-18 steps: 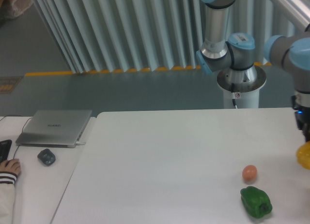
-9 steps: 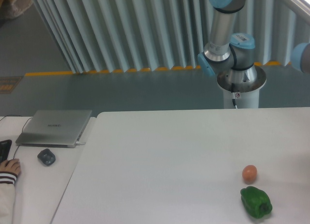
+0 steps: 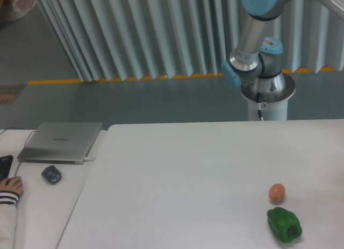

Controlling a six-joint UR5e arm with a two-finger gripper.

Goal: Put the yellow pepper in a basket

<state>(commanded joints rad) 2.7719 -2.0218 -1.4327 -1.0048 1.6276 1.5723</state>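
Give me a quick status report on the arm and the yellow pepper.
Gripper out of frame. Yellow pepper not visible; no basket visible. Green pepper and orange ball on table.

The scene is evenly and fairly brightly lit with a cool, bluish-white cast, and the white desk (image 3: 204,168) looks washed out, almost without texture. Shadows are soft and faint, only a thin dark rim under the green pepper (image 3: 284,225) and the small orange ball (image 3: 277,192), so the light seems diffuse and from above. The picture is slightly soft and grainy overall, with the ribbed wall (image 3: 134,34) and the robot arm (image 3: 255,50) at the back a little hazy.
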